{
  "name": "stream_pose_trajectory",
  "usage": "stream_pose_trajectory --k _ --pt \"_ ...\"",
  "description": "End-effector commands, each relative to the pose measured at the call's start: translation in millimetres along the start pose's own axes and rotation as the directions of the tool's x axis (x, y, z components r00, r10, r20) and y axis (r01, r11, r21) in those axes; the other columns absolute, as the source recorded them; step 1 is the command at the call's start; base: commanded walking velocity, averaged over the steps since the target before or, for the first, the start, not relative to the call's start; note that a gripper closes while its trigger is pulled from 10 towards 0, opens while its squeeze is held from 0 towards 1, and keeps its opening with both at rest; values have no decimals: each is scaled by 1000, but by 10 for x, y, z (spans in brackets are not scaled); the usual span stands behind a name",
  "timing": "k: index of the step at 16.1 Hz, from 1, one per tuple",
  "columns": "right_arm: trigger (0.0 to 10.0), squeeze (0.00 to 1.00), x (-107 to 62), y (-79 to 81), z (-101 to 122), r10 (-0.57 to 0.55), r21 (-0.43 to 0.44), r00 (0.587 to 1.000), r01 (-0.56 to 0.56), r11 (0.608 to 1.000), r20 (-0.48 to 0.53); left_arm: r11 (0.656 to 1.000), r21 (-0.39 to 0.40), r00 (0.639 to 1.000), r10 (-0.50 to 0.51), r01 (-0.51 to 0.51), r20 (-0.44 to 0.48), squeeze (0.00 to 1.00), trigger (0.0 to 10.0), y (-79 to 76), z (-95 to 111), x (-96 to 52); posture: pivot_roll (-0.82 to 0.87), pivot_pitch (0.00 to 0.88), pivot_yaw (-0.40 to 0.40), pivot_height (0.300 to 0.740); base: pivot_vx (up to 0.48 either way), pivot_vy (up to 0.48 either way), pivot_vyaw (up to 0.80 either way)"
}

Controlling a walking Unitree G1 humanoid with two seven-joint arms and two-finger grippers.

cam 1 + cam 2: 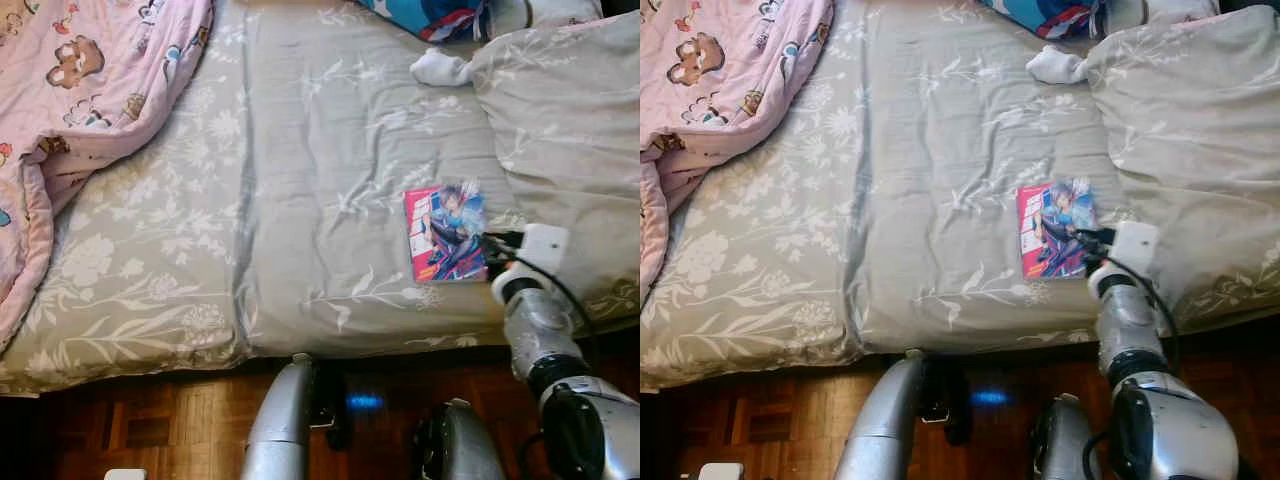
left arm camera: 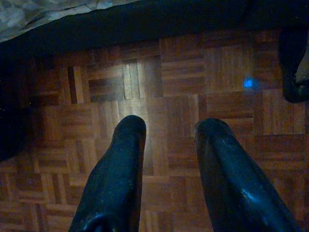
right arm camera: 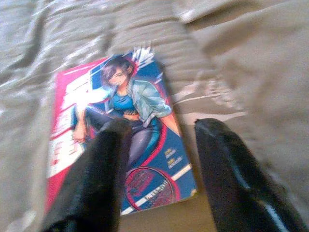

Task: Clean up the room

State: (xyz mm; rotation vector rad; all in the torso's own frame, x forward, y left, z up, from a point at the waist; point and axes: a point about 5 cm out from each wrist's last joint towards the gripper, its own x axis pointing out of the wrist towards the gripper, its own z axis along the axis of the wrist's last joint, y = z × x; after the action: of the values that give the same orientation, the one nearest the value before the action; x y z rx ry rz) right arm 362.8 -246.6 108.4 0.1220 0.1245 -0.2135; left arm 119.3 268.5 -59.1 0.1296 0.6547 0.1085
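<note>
I stand at the edge of a bed (image 1: 300, 200) covered in a grey sheet with a pale floral print, and my right pincer (image 3: 157, 130) is reached out over it, spread wide, with nothing between its fingers. Beneath it lies a comic book (image 1: 445, 232), flat on the sheet with its cover up, showing a drawn figure in a light jacket against red and blue. In my right wrist view one finger (image 3: 96, 169) sits over the lower part of the cover while the other is over the bare sheet just beside the book's edge; I cannot tell whether either touches. A grey pillow (image 1: 565, 130) lies just to the right of the book, and a white sock (image 1: 438, 68) rests near the pillow's upper corner. A pink blanket (image 1: 80, 90) printed with cartoon animals is bunched on the left side of the bed, well apart from the book. My left pincer (image 2: 169, 130) hangs low beside the bed, pointing at the wooden parquet floor (image 2: 193, 72), its fingers parted and empty.
</note>
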Motion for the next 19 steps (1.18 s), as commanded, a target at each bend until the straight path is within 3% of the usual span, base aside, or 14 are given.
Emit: stream_pose_trajectory --k 1,2,3,6,10,12,14,19 --pt "10000 1000 -50 -113 -99 -60 -2 998 60 998 -21 1000 -7 997 12 -13 -79 0 10000 47 -173 -95 330 393 126 651 0 0 0" --pt "10000 871 -53 -125 -104 -69 -3 997 69 998 -23 1000 -7 997 11 -12 -80 0 10000 42 -172 -90 329 393 125 651 0 0 0" --pt "10000 0 -78 -149 -156 -86 -9 996 86 996 -32 1000 -9 997 6 -6 -83 0 10000 19 -162 -64 319 383 123 651 0 0 0" --pt "10000 0 -148 -139 -321 -91 -20 994 90 996 -66 1000 -16 997 3 -5 -82 0 10000 -25 -101 23 296 348 106 651 0 0 0" --pt "10000 0 -340 50 -694 27 -61 993 -34 998 -116 999 -40 996 -3 -1 -92 0 10000 -173 62 239 221 254 61 651 0 0 0" --pt "10000 0 -474 33 -885 23 -47 990 -30 998 -140 998 -58 996 -5 0 -91 0 10000 -254 136 318 189 203 43 651 0 0 0" --pt "10000 0 -718 -12 -1223 16 -60 970 -32 998 -242 998 -70 996 1 -7 -85 0 10000 -324 250 417 161 155 26 676 0 0 0" --pt "10000 0 -1112 -104 -1679 -78 -21 906 76 997 -415 998 -58 1000 27 -26 10 0 10000 -310 657 617 146 100 45 731 0 0 0"
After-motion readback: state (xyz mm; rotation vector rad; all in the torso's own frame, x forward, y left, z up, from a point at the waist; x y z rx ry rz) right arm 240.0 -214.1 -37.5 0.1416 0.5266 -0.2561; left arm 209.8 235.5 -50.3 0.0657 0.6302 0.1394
